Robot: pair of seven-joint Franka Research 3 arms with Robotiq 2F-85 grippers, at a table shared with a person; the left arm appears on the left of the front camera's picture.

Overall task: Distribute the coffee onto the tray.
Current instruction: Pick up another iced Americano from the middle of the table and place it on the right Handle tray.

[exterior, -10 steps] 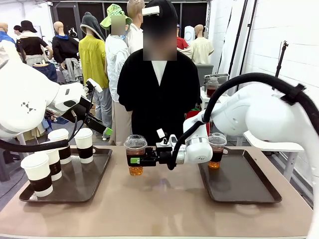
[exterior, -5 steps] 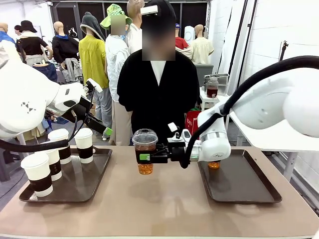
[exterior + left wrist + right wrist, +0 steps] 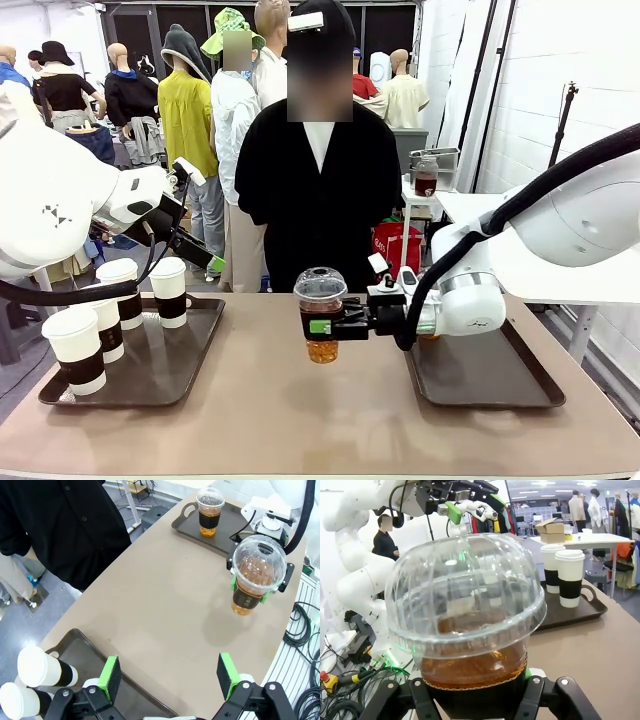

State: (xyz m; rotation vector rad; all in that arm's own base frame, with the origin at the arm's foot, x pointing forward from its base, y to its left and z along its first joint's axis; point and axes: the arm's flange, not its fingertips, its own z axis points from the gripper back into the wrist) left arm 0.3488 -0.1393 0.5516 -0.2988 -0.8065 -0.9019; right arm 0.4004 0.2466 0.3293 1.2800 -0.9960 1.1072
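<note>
**Right gripper carries a dome-lidded cup above the table**

The right gripper (image 3: 322,327) is clamped on a clear dome-lidded cup (image 3: 321,312) of amber drink, held upright and clear of the table (image 3: 300,420) between the two trays. Behind that gripper's wrist lies the right tray (image 3: 485,375); on it, in the left wrist view, stands a second dome-lidded cup (image 3: 209,512). Ahead of the held cup sits the left tray (image 3: 150,375) with four white sleeved cups (image 3: 170,291). The left gripper (image 3: 169,676) hovers above that tray's inner edge, jaws spread wide and holding nothing.
</note>
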